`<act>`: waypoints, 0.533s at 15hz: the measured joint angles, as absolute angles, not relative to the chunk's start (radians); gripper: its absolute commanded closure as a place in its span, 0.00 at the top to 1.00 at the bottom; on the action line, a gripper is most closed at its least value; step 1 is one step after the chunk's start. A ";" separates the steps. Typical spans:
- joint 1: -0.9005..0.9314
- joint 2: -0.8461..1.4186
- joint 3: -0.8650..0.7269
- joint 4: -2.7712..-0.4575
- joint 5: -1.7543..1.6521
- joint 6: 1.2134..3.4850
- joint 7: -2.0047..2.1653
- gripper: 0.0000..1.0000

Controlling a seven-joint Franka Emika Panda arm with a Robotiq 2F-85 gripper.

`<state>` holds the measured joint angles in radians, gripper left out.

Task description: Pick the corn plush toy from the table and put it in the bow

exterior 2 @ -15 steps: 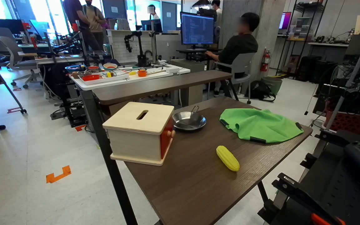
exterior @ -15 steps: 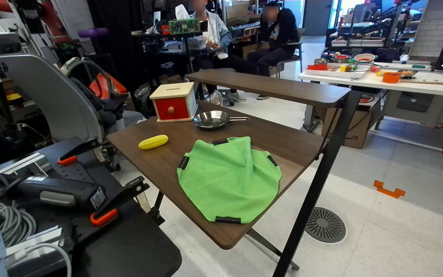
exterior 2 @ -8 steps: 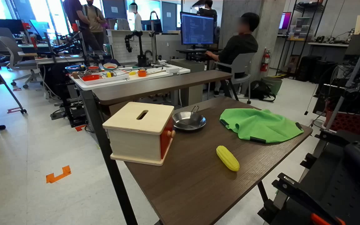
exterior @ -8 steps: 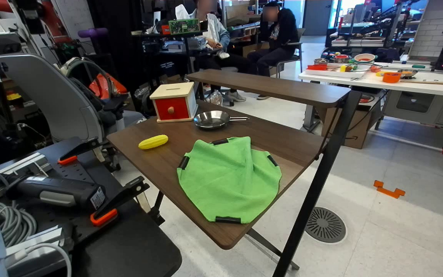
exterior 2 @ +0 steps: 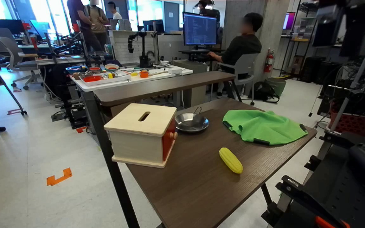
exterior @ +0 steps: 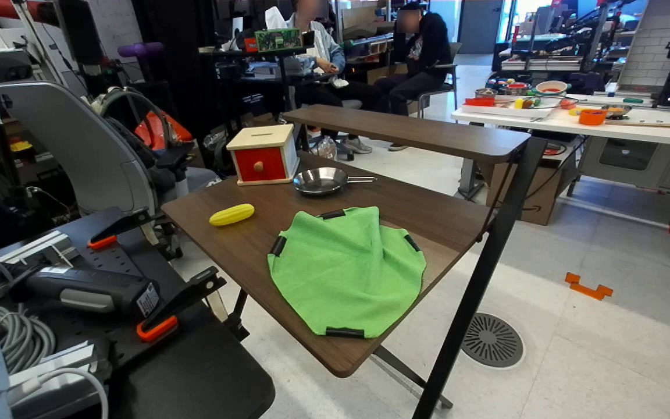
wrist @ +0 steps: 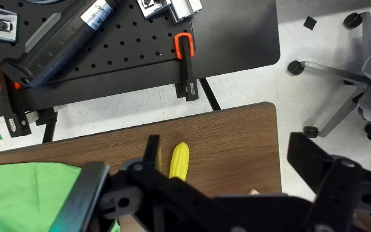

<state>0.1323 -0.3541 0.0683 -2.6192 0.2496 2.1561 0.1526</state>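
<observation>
The yellow corn toy [exterior: 232,215] lies on the brown table [exterior: 428,203]; it also shows in an exterior view [exterior 2: 231,160]. A shallow metal pan with a wire handle [exterior: 320,181], the only bowl-like thing on this table, stands beside the wooden box; it also shows in an exterior view [exterior 2: 191,123]. My gripper [wrist: 227,145] is open and empty in the wrist view, high above the table. The corn [wrist: 179,161] appears between the fingers, close to the left one, its lower end hidden by the gripper. The pan is out of the wrist view.
A wooden box with a red drawer [exterior: 262,154] stands behind the corn. A green cloth [exterior: 346,273] covers the table's near part. A raised shelf [exterior: 410,131] runs along the far side. A black bench with clamps [wrist: 124,64] adjoins the table across a gap.
Dark parts of my arm have come into an exterior view at the top right, and a dark part has shifted right at the top left of an exterior view. The corn, pan and cloth have not moved.
</observation>
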 measured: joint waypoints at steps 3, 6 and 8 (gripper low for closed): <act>0.132 -0.213 0.095 -2.578 0.249 2.233 0.209 1.00; 0.134 -0.057 0.122 -2.525 0.243 2.309 0.271 1.00; 0.136 0.043 0.133 -2.485 0.218 2.345 0.328 1.00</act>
